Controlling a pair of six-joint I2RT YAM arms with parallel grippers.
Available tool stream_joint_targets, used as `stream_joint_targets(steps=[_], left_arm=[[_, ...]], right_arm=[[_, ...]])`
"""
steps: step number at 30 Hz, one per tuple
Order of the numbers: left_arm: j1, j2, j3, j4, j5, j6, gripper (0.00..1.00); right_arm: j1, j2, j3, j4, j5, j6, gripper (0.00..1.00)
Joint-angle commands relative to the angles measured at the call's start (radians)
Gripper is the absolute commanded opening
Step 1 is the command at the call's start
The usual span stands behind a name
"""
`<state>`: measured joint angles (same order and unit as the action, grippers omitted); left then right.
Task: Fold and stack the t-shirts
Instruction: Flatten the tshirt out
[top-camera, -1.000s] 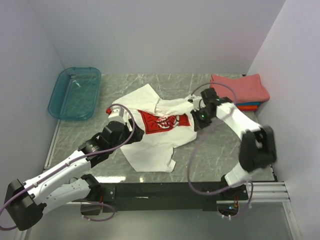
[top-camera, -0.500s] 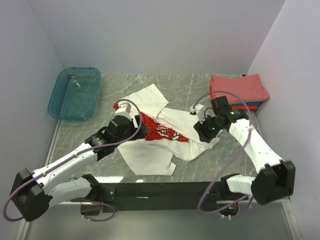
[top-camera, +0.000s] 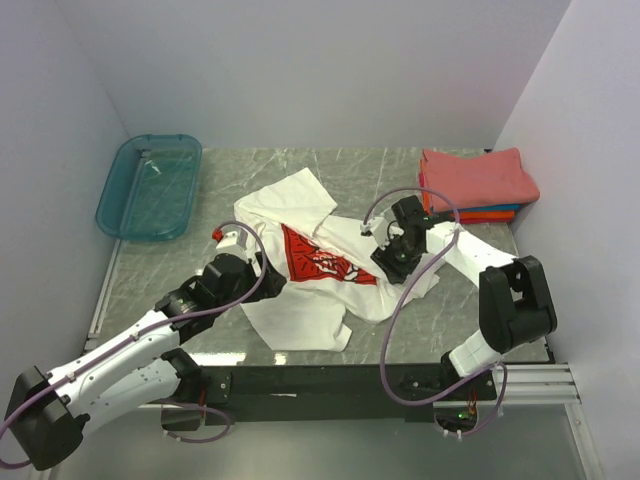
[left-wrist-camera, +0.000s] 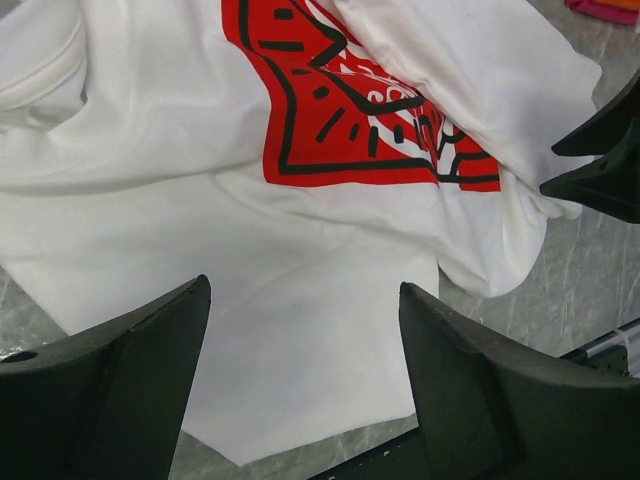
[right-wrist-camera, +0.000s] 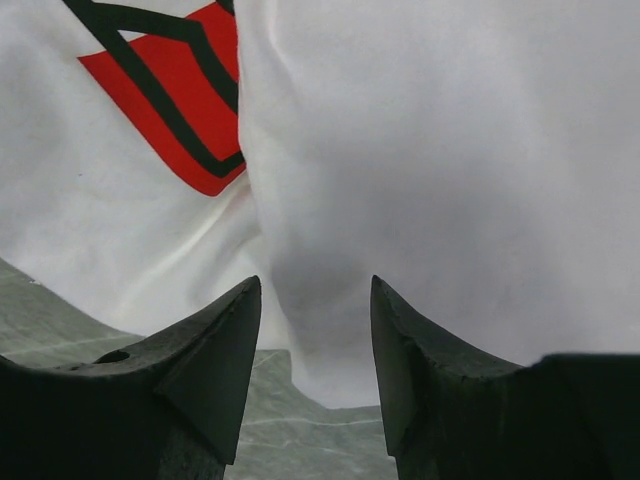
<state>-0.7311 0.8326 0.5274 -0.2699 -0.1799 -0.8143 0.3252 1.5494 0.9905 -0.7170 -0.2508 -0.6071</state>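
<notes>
The white tee (top-camera: 318, 290) lay rumpled at the middle of the top view, one flap thrown toward the upper left and its hem sagging toward the lower edge. Its red square print (top-camera: 320, 258), lined in black, was creased, and a soft fold of cloth covered its right side. The fabric looked thin, limp and matte, ridged with rounded wrinkles.

Just left of the print, the left gripper (left-wrist-camera: 303, 300) hung released above the cloth, its black wedge fingers spread wide with nothing between them. At the tee's right edge, the right gripper (right-wrist-camera: 315, 290) was also unclenched, jaws parted over a raised ridge of white fabric.

I judged the step to be spreading the shirt flat, with no fold begun. The next move would call for each gripper to pinch an outer edge and draw the cloth taut so the print lies uncovered.

The stack of folded tees (top-camera: 478, 178), coral-red on top with orange and blue edges beneath, sat at the upper right. The grey veined table (top-camera: 370, 170) looked hard and smooth. A translucent teal bin (top-camera: 112, 205) stood at the upper left.
</notes>
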Motion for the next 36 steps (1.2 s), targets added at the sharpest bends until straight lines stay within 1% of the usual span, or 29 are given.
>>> stream_joint_targets(steps=[1, 3, 6, 7, 9, 10, 11, 15, 17, 18, 20, 22, 23, 24, 26, 27, 28, 29, 30, 31, 32, 34, 35, 36], left_arm=[[0.006, -0.016, 0.011, 0.018, -0.007, -0.006, 0.82], [0.006, -0.013, 0.02, 0.015, -0.016, -0.002, 0.82], [0.007, -0.018, 0.028, 0.009, -0.032, 0.004, 0.82], [0.007, -0.018, 0.028, 0.008, -0.038, 0.006, 0.82], [0.007, -0.027, 0.026, 0.003, -0.039, 0.007, 0.82], [0.007, -0.029, 0.022, 0.001, -0.041, 0.007, 0.82], [0.009, -0.03, 0.02, 0.001, -0.041, 0.006, 0.82], [0.007, -0.036, 0.011, 0.003, -0.039, 0.006, 0.82], [0.009, -0.036, 0.006, 0.008, -0.036, 0.007, 0.82], [0.01, -0.036, 0.006, 0.008, -0.036, 0.006, 0.82], [0.012, -0.039, 0.003, 0.012, -0.035, 0.009, 0.82], [0.012, -0.041, 0.002, 0.015, -0.036, 0.012, 0.82], [0.012, -0.041, 0.003, 0.017, -0.038, 0.01, 0.82], [0.013, -0.04, 0.005, 0.018, -0.036, 0.01, 0.82], [0.015, -0.04, 0.014, 0.018, -0.036, 0.007, 0.82], [0.018, -0.04, 0.019, 0.014, -0.03, 0.006, 0.82], [0.019, -0.04, 0.023, 0.006, -0.032, -0.002, 0.81], [0.019, -0.049, 0.032, 0.001, -0.032, -0.008, 0.81], [0.019, -0.055, 0.036, -0.005, -0.033, -0.009, 0.81], [0.019, -0.061, 0.034, -0.018, -0.047, -0.02, 0.82], [0.019, -0.081, 0.022, -0.018, -0.05, -0.026, 0.82], [0.021, -0.096, -0.001, -0.012, -0.061, -0.042, 0.83], [0.021, -0.099, -0.021, -0.006, -0.07, -0.049, 0.83], [0.024, -0.096, -0.027, -0.006, -0.07, -0.055, 0.83]], right_arm=[[0.017, 0.037, -0.013, 0.037, 0.051, 0.012, 0.54], [0.015, 0.066, -0.009, 0.039, 0.062, 0.017, 0.54], [0.021, 0.101, 0.007, 0.031, 0.076, 0.023, 0.47], [0.023, 0.106, 0.017, 0.03, 0.097, 0.024, 0.36], [0.025, 0.101, 0.034, 0.03, 0.11, 0.027, 0.24], [0.026, 0.088, 0.058, 0.019, 0.119, 0.026, 0.16], [0.028, 0.083, 0.077, 0.011, 0.122, 0.024, 0.13], [0.041, 0.092, 0.219, -0.073, 0.148, 0.01, 0.1], [0.043, 0.115, 0.266, -0.085, 0.177, 0.003, 0.06], [0.044, 0.13, 0.317, -0.094, 0.186, 0.0, 0.05], [0.048, 0.191, 0.385, -0.098, 0.215, -0.003, 0.02], [0.051, 0.253, 0.514, -0.069, 0.249, -0.002, 0.0], [0.052, 0.329, 0.567, -0.041, 0.299, 0.01, 0.0], [0.052, 0.371, 0.661, 0.056, 0.431, 0.015, 0.0], [0.049, 0.482, 0.739, 0.211, 0.586, 0.036, 0.0], [0.045, 0.514, 0.799, 0.341, 0.682, 0.033, 0.0], [0.034, 0.543, 0.836, 0.376, 0.717, 0.036, 0.13], [0.029, 0.593, 0.881, 0.379, 0.735, 0.074, 0.25], [0.025, 0.612, 0.955, 0.352, 0.777, 0.099, 0.34], [0.022, 0.618, 0.973, 0.343, 0.782, 0.121, 0.37], [0.008, 0.597, 0.961, 0.347, 0.78, 0.145, 0.4], [-0.003, 0.533, 0.842, 0.39, 0.757, 0.153, 0.47], [-0.014, 0.444, 0.785, 0.41, 0.742, 0.156, 0.51], [-0.017, 0.396, 0.673, 0.434, 0.723, 0.155, 0.52]])
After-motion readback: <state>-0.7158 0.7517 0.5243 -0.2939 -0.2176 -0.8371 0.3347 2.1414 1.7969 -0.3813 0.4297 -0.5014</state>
